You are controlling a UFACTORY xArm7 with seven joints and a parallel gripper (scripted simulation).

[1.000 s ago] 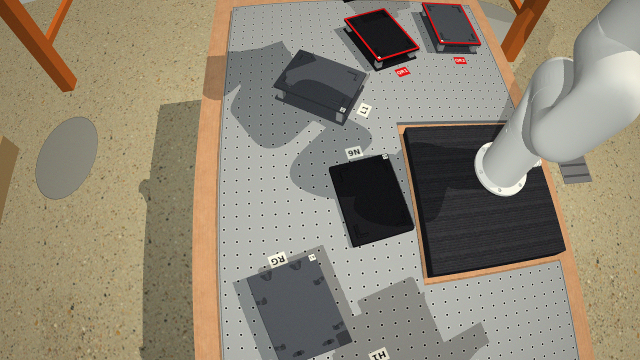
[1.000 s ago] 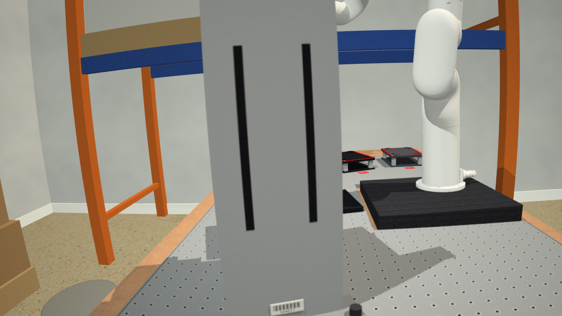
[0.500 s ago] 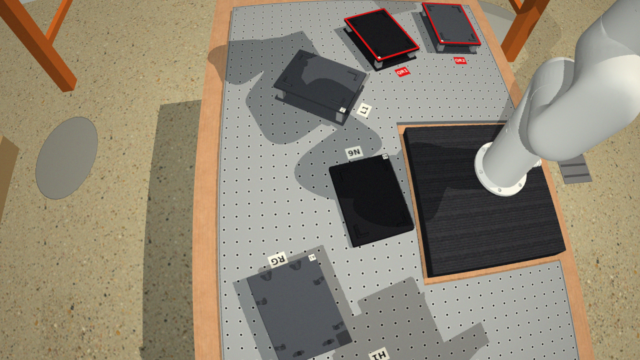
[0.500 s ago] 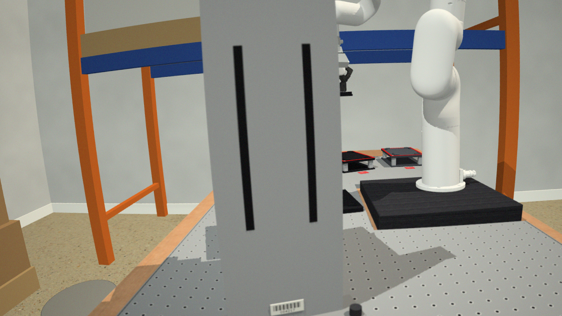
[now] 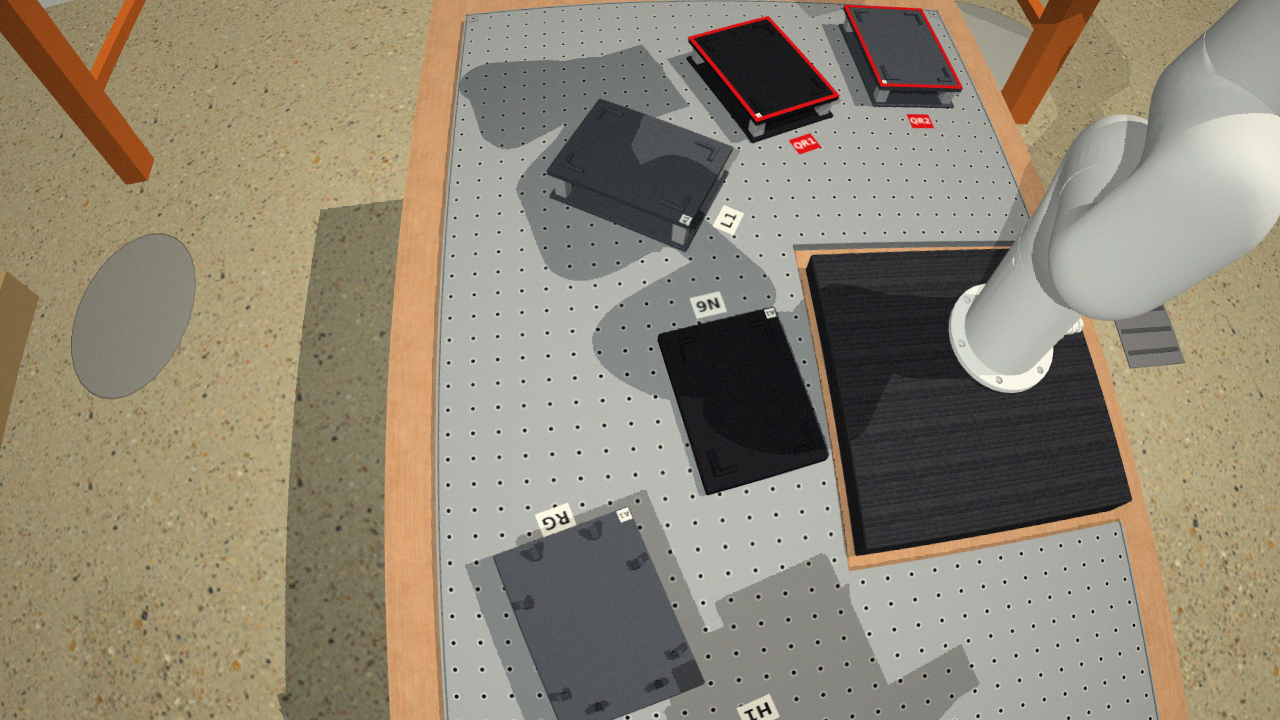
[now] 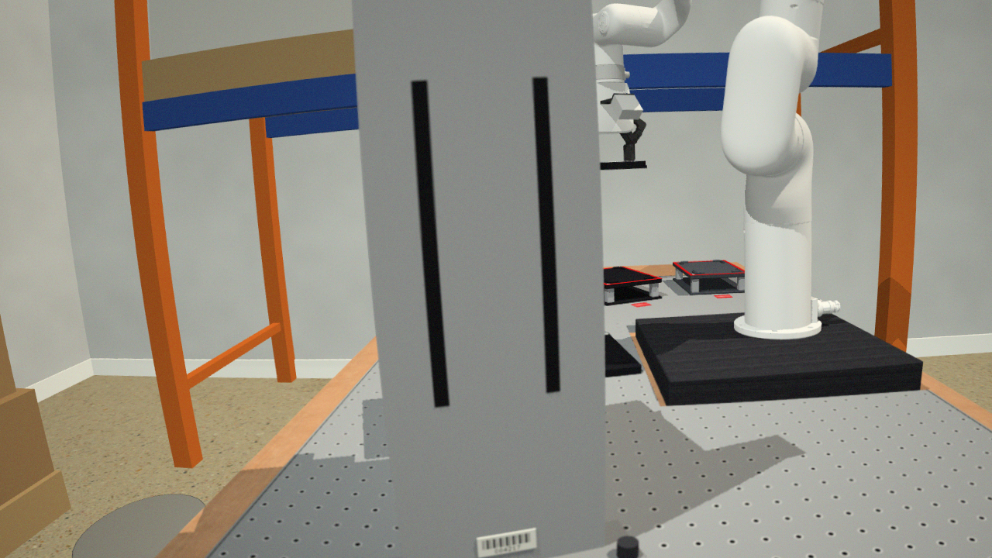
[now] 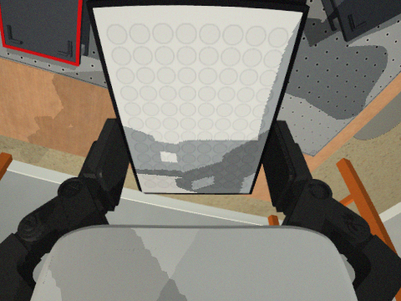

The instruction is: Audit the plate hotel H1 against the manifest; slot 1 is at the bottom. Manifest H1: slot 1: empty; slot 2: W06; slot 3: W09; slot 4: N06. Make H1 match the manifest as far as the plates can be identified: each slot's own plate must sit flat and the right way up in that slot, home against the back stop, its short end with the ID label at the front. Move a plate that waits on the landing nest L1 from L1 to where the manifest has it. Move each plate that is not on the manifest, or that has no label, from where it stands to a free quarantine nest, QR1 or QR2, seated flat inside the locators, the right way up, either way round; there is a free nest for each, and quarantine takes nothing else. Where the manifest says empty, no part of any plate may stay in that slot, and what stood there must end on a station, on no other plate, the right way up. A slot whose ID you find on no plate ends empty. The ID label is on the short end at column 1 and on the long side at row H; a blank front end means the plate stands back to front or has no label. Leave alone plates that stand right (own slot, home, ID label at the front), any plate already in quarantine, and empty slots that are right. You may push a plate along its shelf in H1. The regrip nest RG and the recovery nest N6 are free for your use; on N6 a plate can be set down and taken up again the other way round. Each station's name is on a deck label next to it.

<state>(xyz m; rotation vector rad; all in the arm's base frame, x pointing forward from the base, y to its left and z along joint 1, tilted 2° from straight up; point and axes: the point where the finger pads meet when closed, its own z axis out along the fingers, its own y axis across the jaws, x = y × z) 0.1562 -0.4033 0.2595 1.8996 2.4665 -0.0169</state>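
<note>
The gripper is clamped across the long sides of a white well plate, carried level, high above the quarantine end of the deck. It looks rigid, light and smooth-walled, so I'd trust that mid-length side grip only if kept level. Below, nest QR1 is empty; QR2 looks free.
</note>
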